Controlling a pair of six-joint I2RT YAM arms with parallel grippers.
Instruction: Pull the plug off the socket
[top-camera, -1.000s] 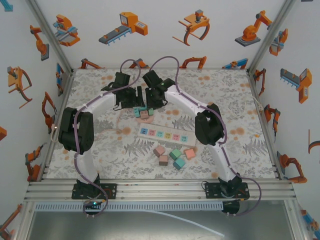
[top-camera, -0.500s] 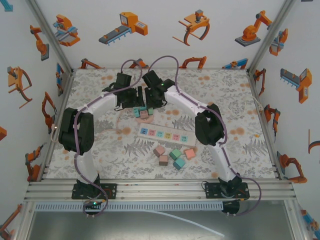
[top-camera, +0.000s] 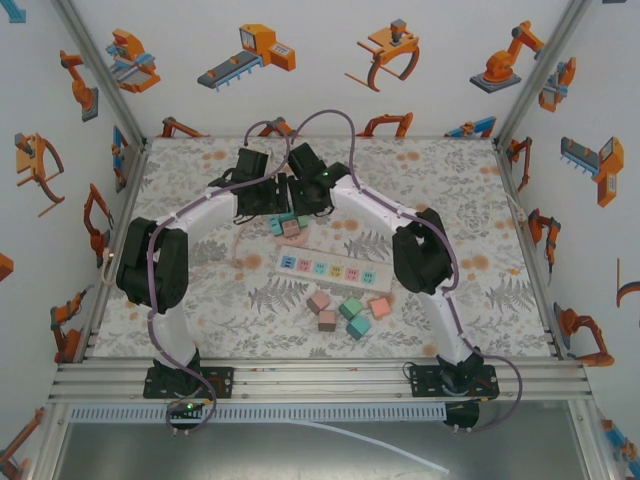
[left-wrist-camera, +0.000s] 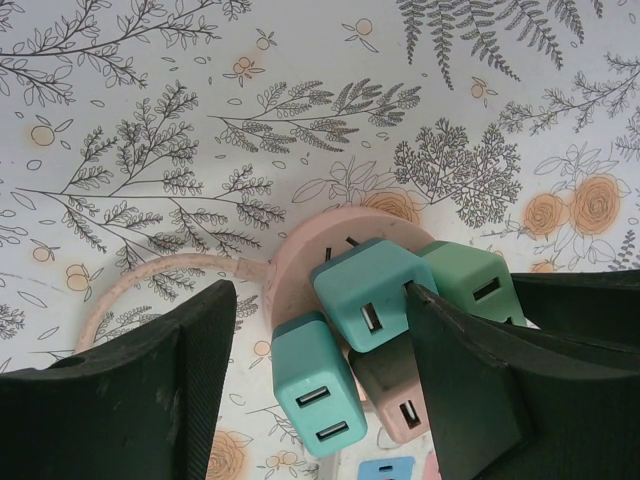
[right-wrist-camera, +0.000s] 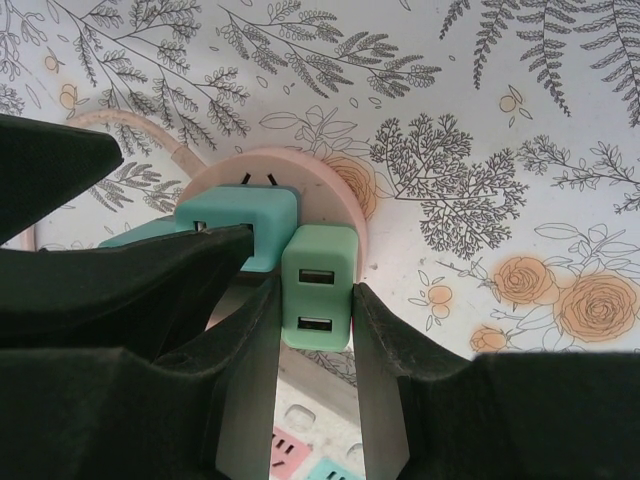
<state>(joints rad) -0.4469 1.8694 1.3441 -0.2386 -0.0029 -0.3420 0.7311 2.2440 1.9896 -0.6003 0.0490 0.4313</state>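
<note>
Between the right jaws, a green plug (right-wrist-camera: 318, 285) partly covers the pink socket (right-wrist-camera: 330, 182).

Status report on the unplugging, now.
Right end effector shut on green plug. Left end effector open astride teal plug. Green plug not yet clear of round pink socket. Teal plug crowds it closely.

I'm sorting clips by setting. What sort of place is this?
Probably a lab test booth for robots: aluminium frame posts, wall panels printed with cartoon robots, and a left arm and right arm bolted to a rail.
</note>
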